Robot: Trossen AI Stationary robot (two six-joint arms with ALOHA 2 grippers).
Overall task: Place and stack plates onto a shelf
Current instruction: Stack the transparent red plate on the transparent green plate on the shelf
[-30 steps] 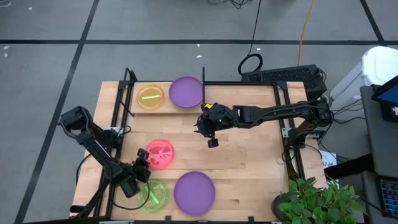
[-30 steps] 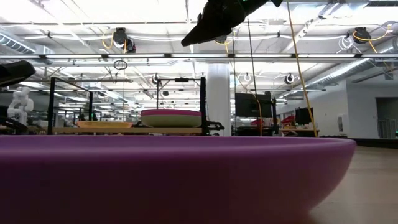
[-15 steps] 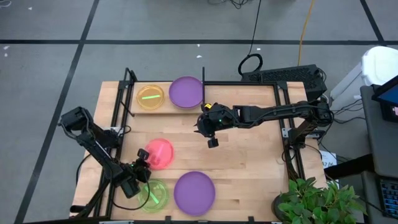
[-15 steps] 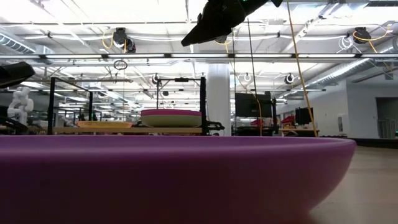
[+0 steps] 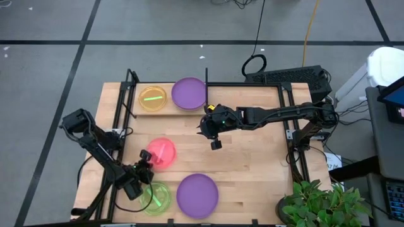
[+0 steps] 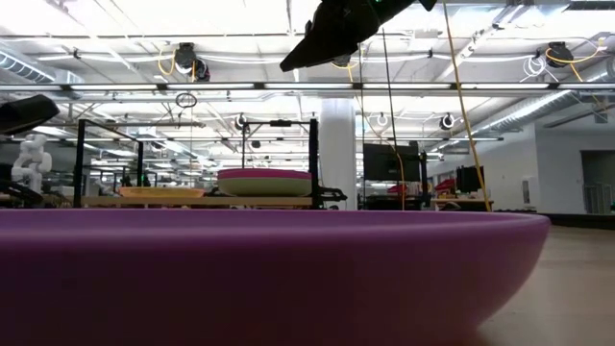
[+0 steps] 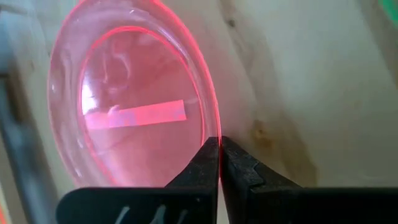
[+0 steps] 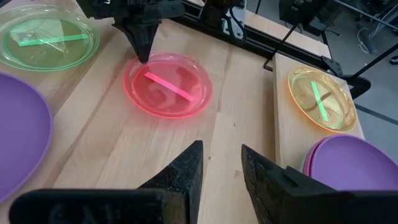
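glossy translucent red plate (image 7: 134, 106), wooden tabletop (image 7: 298, 81)

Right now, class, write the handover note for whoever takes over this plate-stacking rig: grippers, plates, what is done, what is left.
Left gripper: shut on the rim of the red plate, low on the table near the left front.
Right gripper: empty, jaws apart, raised over mid-table.
Shelf: holds the orange plate and a purple plate stack side by side.
Table: red plate, green plate and a second purple plate at the front.
Done: two spots on the shelf filled.
Left: shelve red, green and the front purple plate.
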